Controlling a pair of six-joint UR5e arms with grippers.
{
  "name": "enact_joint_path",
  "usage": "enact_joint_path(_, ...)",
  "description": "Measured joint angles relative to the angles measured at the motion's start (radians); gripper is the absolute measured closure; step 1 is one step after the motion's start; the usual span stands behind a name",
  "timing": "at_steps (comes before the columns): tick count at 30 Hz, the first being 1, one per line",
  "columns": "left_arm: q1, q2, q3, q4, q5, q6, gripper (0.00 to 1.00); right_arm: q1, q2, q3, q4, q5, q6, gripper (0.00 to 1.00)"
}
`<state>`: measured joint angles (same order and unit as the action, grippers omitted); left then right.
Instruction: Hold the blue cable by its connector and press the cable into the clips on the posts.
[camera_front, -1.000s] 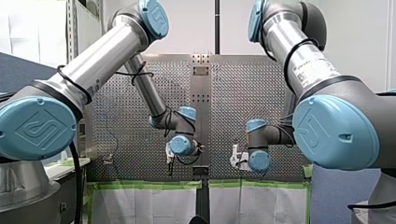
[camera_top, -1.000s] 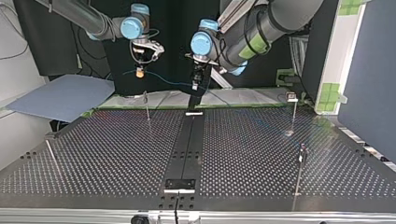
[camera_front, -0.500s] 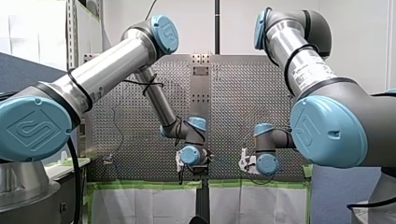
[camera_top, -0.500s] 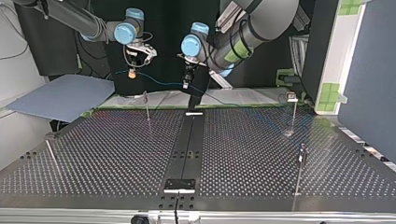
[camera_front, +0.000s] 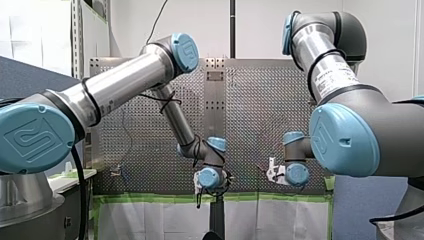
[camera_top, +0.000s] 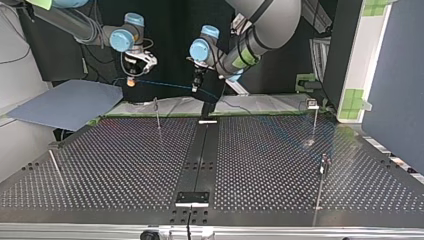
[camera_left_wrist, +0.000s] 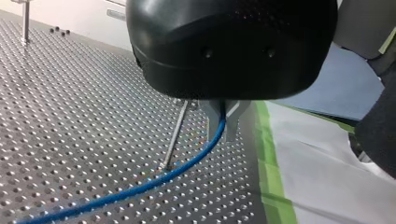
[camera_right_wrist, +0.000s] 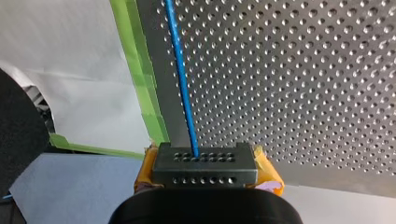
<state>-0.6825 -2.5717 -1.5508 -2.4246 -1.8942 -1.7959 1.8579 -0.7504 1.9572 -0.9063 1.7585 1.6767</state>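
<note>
Blue cable is off the table, strung near-level in the air between both grippers. In the top view this span sits just past the far edge of the perforated table, above the green tape along that edge.

Surface: metal plate with a dense hole grid and a dark centre rail running front to back. Thin upright posts stand on it:
- near post, close to the far edge, below the cable span and apart from it
- clip-topped post, at the view's right
- front post, nearer the camera on that same side

Cable meets the clip on the front post and touches neither of the others. Blue-grey sheet lies off the table's far corner at the view's left. Black backdrop behind the arms.

My left gripper: metal fingers pinched onto the cable, no visible gap. The cable leaves between the tips and curves away over the plate, passing beside the near post in the wrist view.

My right gripper: yellow pads clamped on both sides of the dark connector. The cable exits the connector straight ahead, over the plate edge next to the tape.

Both grippers hang clear of the plate.
</note>
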Motion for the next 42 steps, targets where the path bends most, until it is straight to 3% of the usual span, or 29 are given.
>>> enact_joint_path(18, -0.007, -0.009, 0.026, 0.019, 0.016, -0.005, 1.00, -0.040, 0.002, -0.042, 0.025, 0.001, -0.016, 1.00)
enact_joint_path(31, -0.017, -0.050, 0.072, 0.042, 0.043, -0.038, 1.00, -0.066, 0.006, -0.101, 0.082, -0.031, -0.019, 1.00)
enact_joint_path(42, -0.013, -0.051, 0.077, 0.044, 0.035, -0.042, 1.00, -0.092, 0.074, -0.138, 0.116, -0.044, -0.019, 1.00)
